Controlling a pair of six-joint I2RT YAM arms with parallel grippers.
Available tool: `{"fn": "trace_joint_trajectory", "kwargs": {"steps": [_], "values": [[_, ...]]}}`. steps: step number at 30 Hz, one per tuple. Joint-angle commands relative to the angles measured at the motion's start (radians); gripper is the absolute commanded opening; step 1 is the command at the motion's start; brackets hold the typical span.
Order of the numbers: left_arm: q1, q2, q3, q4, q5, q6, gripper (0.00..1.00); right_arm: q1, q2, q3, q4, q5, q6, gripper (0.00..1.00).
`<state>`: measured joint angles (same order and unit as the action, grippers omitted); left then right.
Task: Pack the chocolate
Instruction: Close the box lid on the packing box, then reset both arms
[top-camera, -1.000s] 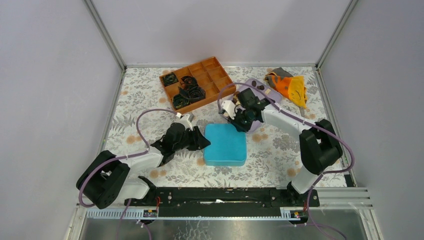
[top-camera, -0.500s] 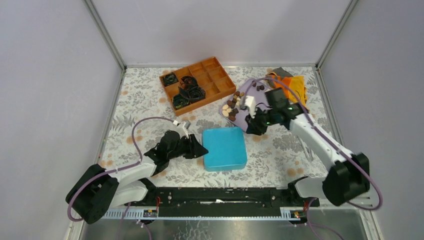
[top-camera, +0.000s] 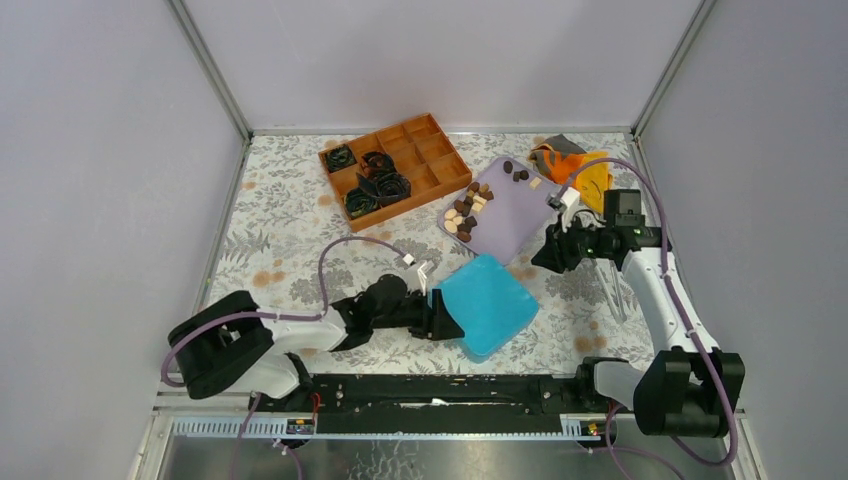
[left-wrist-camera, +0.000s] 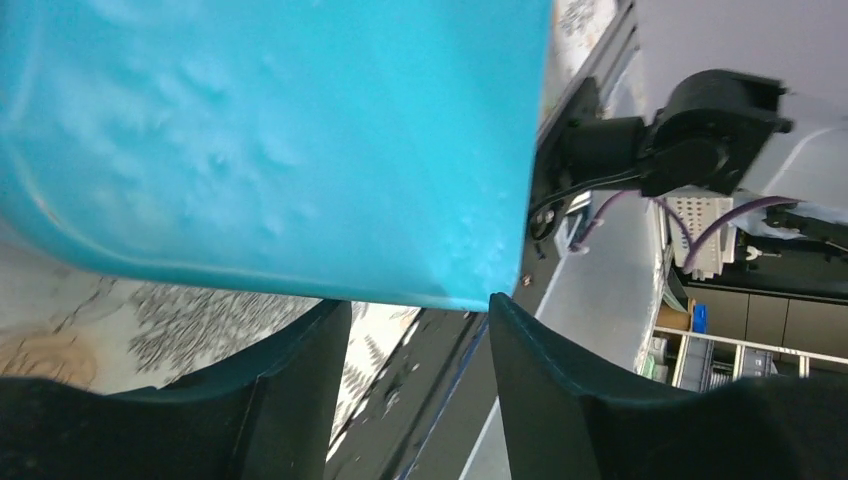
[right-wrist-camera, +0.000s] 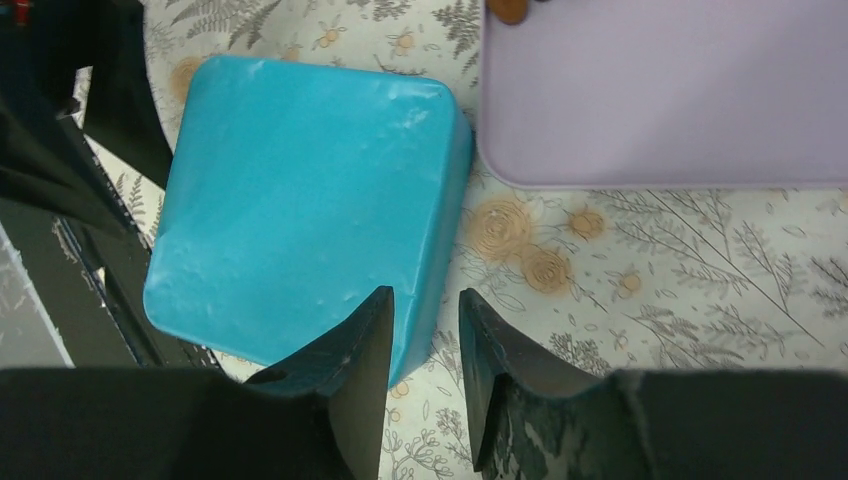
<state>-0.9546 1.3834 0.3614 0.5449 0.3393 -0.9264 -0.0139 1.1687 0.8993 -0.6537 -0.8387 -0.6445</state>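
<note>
Chocolate pieces are lying in two clusters on one lilac tray, toward two o'clock on the worktop. One teal box is sitting at the tray's six o'clock. Left fingers are standing spread at its edge; right fingers, narrowly parted, are hovering empty.

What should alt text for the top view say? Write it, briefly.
The left gripper is at the edge of a teal box near the front, while the right gripper is beside a purple tray of chocolates. Behind sit a brown divided box holding black paper cups and an orange cloth.
</note>
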Motion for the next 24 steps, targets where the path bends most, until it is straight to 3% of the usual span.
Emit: {"fn": "trace_joint_trajectory", "kwargs": {"steps": [1,4,8,11,13,15,20,24], "values": [[-0.017,-0.078,0.078,0.005,-0.113,0.049,0.61,-0.05,-0.022,-0.005,0.006,-0.047,0.011,0.38],[-0.025,-0.263,0.101,-0.304,-0.292,0.172,0.66,-0.058,-0.053,-0.03,0.021,-0.014,0.011,0.49],[-0.008,-0.567,0.116,-0.62,-0.522,0.294,0.85,-0.083,-0.115,-0.046,0.04,0.009,0.019,0.58],[0.023,-0.724,0.154,-0.741,-0.601,0.354,0.98,-0.125,-0.165,-0.033,0.043,0.022,0.044,0.66],[0.049,-0.78,0.205,-0.783,-0.609,0.393,0.99,-0.127,-0.199,-0.017,0.042,0.078,0.059,0.77],[0.079,-0.796,0.282,-0.818,-0.602,0.414,0.99,-0.129,-0.224,0.032,0.019,0.167,0.075,0.98],[0.156,-0.713,0.519,-0.856,-0.501,0.48,0.99,-0.129,-0.257,0.333,-0.032,0.49,0.28,1.0],[0.236,-0.578,0.717,-0.927,-0.449,0.557,0.99,-0.129,-0.307,0.543,-0.061,0.508,0.322,1.0]]}}
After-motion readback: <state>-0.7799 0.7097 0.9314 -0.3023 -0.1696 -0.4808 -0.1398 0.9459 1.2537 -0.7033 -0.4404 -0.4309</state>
